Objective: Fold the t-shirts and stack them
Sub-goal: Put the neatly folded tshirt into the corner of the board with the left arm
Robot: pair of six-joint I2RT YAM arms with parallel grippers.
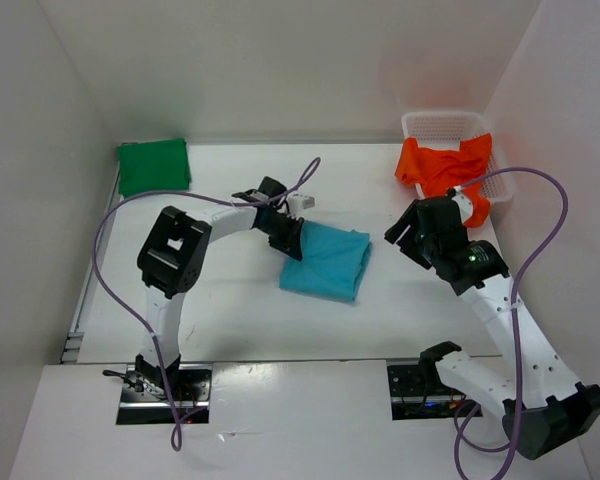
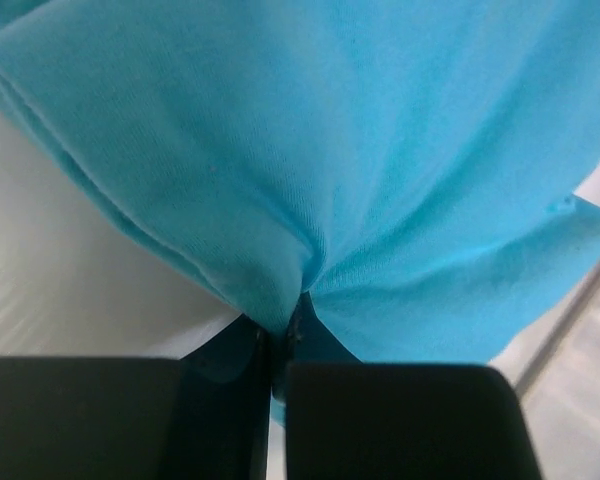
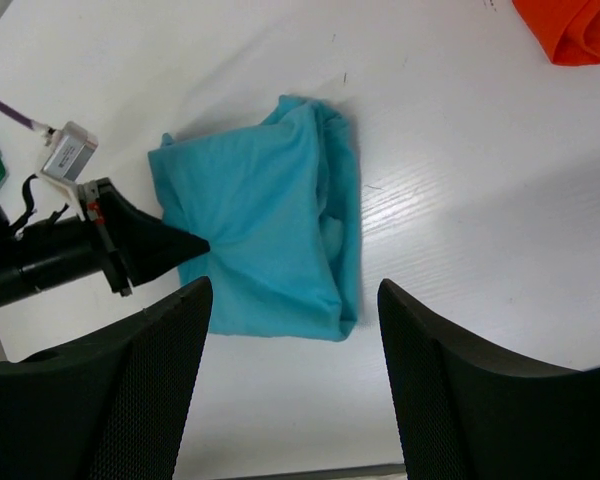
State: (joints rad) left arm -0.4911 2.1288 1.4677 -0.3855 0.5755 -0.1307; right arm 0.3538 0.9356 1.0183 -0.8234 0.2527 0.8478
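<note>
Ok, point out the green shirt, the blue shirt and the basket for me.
green shirt (image 1: 154,166), top view, middle of the folded cloth.
blue shirt (image 1: 332,264), top view, centre of the folded cloth.
basket (image 1: 440,124), top view, bare back wall.

The dark green t-shirt (image 1: 154,166) is lying folded flat at 10 o'clock; the turquoise-blue t-shirt (image 1: 330,262) is lying folded, slightly rumpled, at centre; the orange-red t-shirt (image 1: 443,168) is sitting crumpled at 2 o'clock
</note>
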